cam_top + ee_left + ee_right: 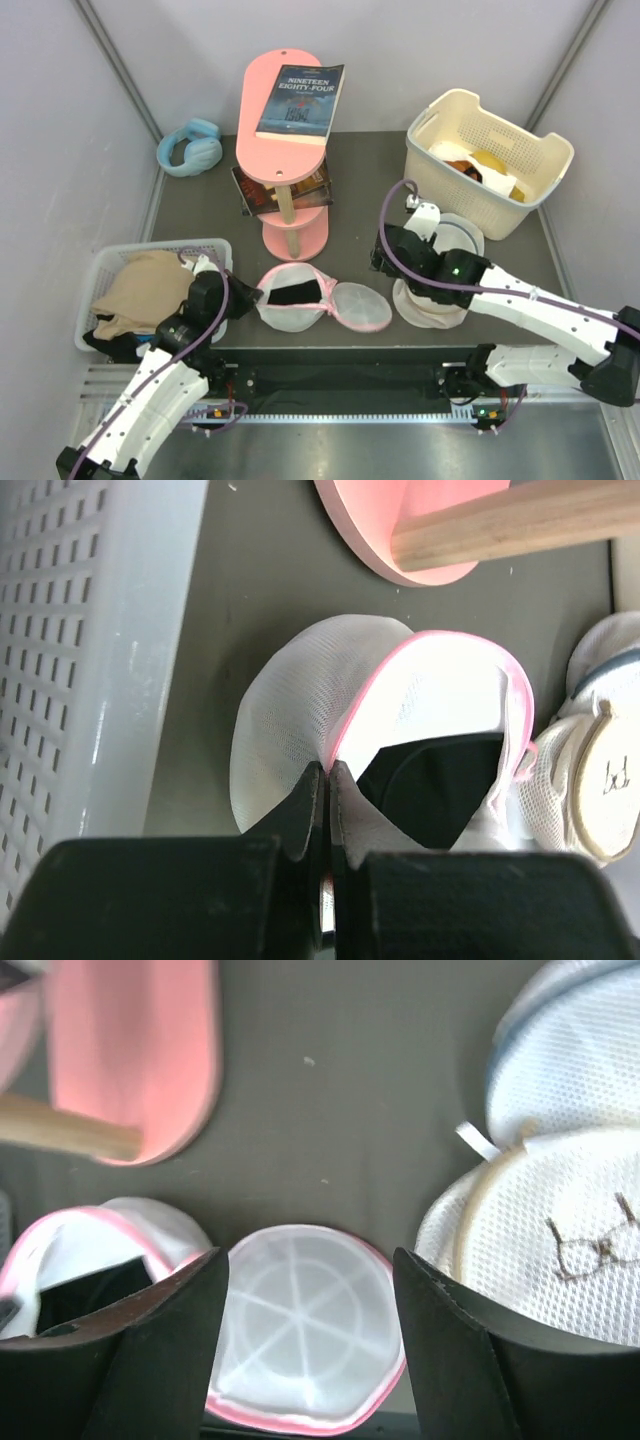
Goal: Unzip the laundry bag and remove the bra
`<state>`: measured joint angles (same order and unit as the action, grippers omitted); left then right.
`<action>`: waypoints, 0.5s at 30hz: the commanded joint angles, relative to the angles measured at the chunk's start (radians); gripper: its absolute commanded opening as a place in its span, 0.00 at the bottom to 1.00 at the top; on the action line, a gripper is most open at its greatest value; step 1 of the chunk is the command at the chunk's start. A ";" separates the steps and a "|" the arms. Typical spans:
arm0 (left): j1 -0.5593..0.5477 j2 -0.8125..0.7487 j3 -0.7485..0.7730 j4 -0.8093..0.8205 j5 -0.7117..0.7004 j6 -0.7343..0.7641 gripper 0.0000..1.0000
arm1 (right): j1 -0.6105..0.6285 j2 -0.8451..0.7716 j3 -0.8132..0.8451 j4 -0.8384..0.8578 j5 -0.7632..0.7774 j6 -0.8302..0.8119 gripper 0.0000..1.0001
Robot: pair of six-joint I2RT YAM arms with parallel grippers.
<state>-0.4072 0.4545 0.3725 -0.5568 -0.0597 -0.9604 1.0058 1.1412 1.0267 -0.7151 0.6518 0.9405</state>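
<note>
The laundry bag (290, 312) (290, 710) lies on the dark table near the front edge. It is white mesh with pink trim and is unzipped, with its round lid (360, 306) (305, 1325) flipped out flat to the right. Something black (293, 293) (440, 780) shows inside the opening. The bra is hidden. My left gripper (250, 298) (328, 770) is shut on the bag's pink-edged left rim. My right gripper (385, 258) (308, 1260) hangs open above the lid and holds nothing.
A second mesh bag with a beige rim (430, 300) (560, 1250) lies right of the lid. A pink stand (290, 235) carrying a book (300, 100) stands behind. A white basket (110, 270) of beige clothes sits left, a cream basket (490, 160) back right, and blue headphones (190, 148) back left.
</note>
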 commanded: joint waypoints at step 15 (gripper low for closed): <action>0.004 -0.048 0.009 0.004 0.103 0.074 0.00 | 0.223 0.516 0.334 0.381 -0.537 -0.416 0.67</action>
<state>-0.4072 0.4099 0.3721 -0.5804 0.0097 -0.9104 1.2114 1.5398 1.2598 -0.3431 0.2394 0.5854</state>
